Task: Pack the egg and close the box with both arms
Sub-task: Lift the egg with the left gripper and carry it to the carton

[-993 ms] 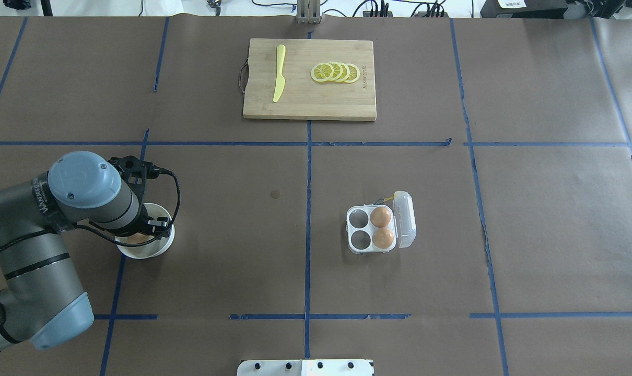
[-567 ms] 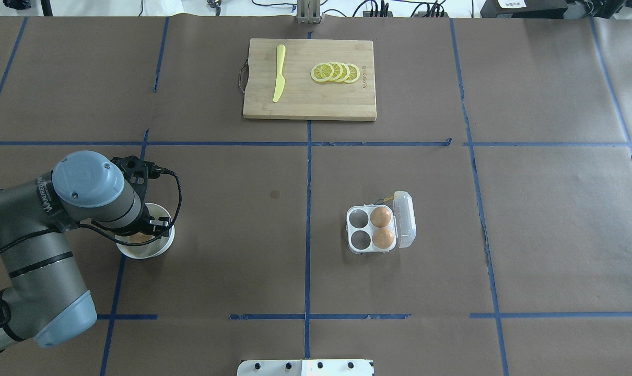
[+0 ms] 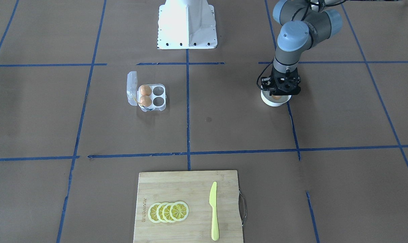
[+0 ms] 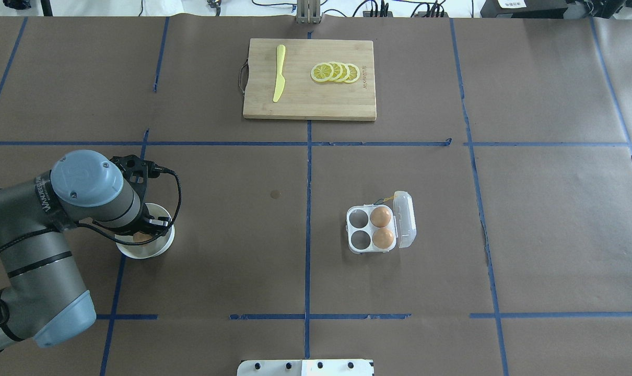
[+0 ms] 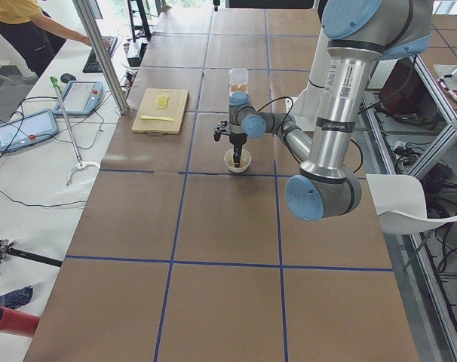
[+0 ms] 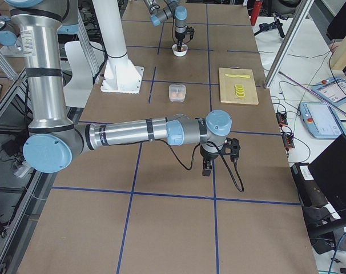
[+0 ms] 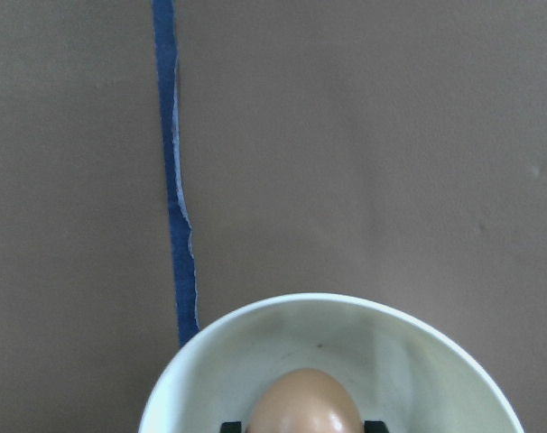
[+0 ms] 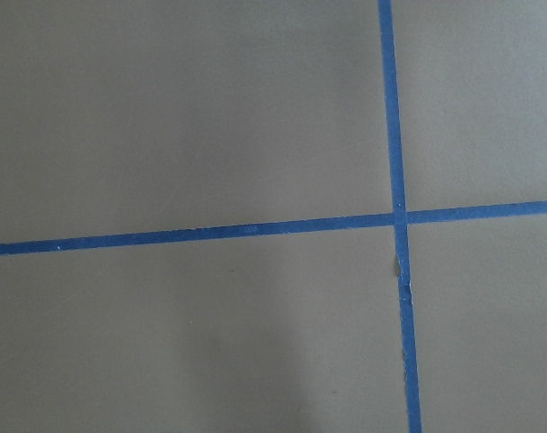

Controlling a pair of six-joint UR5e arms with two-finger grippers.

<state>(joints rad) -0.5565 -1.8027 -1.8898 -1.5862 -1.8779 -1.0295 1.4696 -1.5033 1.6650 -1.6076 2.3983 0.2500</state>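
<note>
Egg [image 7: 305, 401] in white bowl [image 7: 346, 311], well apart from box [image 4: 372, 228] holding 2 more. Light, smooth, fragile: gentle hold across the middle advised. Left end effector [image 3: 280, 90] straddling it, clamped or not impossible to tell; right end effector [image 6: 207, 166] open or closed likewise unclear.

Matt brown paper [image 4: 217, 250] covers the table, lined with smooth blue tape [image 7: 170, 162]. The egg [image 7: 305, 401] is smooth with a soft sheen. The bowl [image 7: 409, 361] holding it is glossy white, possibly ceramic. The box [image 4: 370, 227] is clear, shiny plastic. Beyond the box, the cutting board [image 4: 305, 99] is matt grained wood and the knife [image 4: 279, 73] is smooth yellow plastic. The left arm [image 4: 28, 250] is satin grey metal.
</note>
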